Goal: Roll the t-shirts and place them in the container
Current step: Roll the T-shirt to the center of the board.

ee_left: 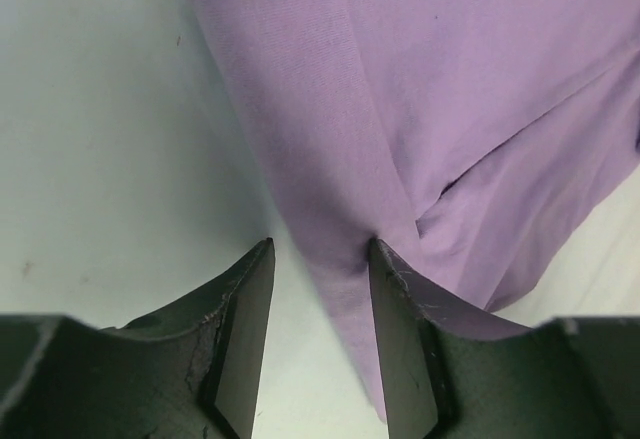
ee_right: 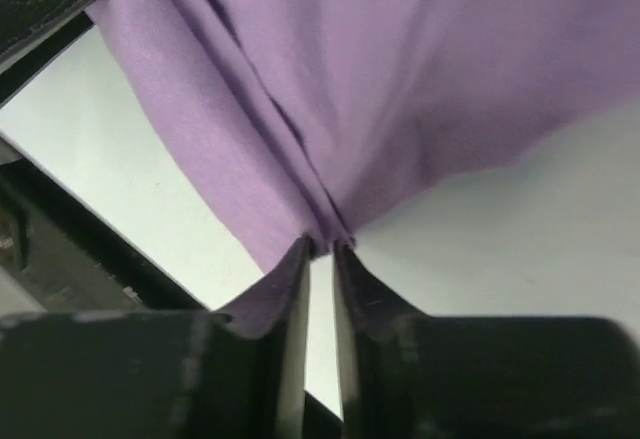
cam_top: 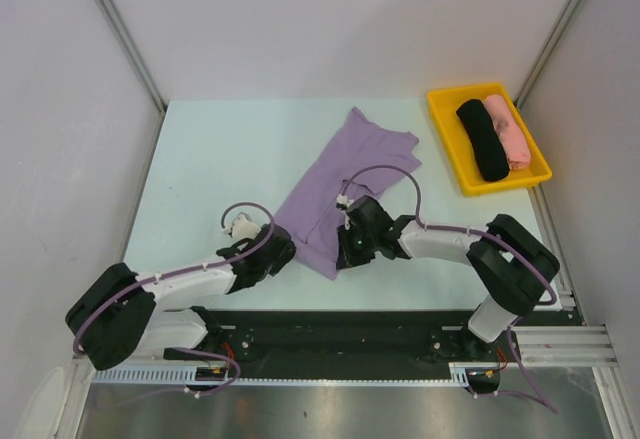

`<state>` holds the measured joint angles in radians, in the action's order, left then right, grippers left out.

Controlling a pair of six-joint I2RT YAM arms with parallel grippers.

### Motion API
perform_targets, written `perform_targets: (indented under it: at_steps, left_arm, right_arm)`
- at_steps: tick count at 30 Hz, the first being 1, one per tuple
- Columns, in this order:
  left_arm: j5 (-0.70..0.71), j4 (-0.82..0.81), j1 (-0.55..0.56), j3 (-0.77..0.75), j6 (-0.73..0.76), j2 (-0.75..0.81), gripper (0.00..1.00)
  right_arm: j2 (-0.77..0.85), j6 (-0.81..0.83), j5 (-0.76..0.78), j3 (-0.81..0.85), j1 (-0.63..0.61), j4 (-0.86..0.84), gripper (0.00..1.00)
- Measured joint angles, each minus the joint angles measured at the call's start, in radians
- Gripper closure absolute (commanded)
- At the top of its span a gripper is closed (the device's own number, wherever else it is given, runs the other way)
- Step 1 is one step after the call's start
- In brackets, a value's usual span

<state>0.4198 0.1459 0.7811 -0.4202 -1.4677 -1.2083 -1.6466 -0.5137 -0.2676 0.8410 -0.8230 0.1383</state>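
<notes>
- Since a roll needs a flat start, the table carries the shirt laid out just ahead of both pincers, with the tray close to its far right end.
- The shirt is folded into a long strip that runs away from the pincers' tips toward the far right. Its near end sits right at both of them, and I judge this to be the end the roll starts from.
- The tray stands far beyond the right pincer and off to its right, close beside the shirt's far right end.
- In the tray a black roll and a pink roll lie side by side, touching, probably kept there out of the working space.
- The right pincer is almost closed and nips the shirt's near edge at its very tips. Pleats fan out ahead from the nip, so the cloth looks drawn tight there, likely to lift or turn the hem.
- The left pincer has its jaws apart and holds nothing. The strip's folded edge comes down between them and lies against one finger, with bare table beside the other. I judge it is placed to close on this corner and match its partner's hold.
</notes>
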Motion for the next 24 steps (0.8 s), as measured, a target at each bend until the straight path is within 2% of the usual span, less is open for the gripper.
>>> perform_targets:
  at_steps: [2,4,7,8,11,13,17,24]
  left_arm:
    - [0.001,0.022,0.000,-0.020,-0.003,-0.018,0.51]
    - [0.001,0.041,0.000,-0.035,-0.008,-0.029,0.51]
    - [0.001,0.075,0.000,-0.063,-0.008,-0.049,0.51]
    - [0.000,0.084,0.000,-0.070,-0.007,-0.055,0.51]
    - [-0.003,0.113,0.000,-0.095,-0.005,-0.073,0.51]
    - [-0.008,0.130,-0.002,-0.111,0.002,-0.084,0.50]
    - [-0.031,0.154,-0.018,-0.135,0.012,-0.104,0.50]
    - [-0.093,0.161,-0.061,-0.147,0.043,-0.111,0.49]
  right_arm:
    - [0.045,0.016,0.087,-0.009,-0.027,0.023,0.70]
    - [0.101,0.038,0.201,-0.014,-0.069,0.045,0.68]
    - [0.204,0.093,0.418,-0.017,-0.196,0.056,0.62]
    - [0.248,0.127,0.510,-0.022,-0.240,0.043,0.63]
    - [0.326,0.214,0.659,-0.058,-0.401,-0.040,0.61]
    - [0.352,0.272,0.735,-0.094,-0.463,-0.113,0.61]
    - [0.334,0.407,0.864,-0.141,-0.566,-0.225,0.54]
    - [0.167,0.577,0.945,-0.142,-0.647,-0.388,0.42]
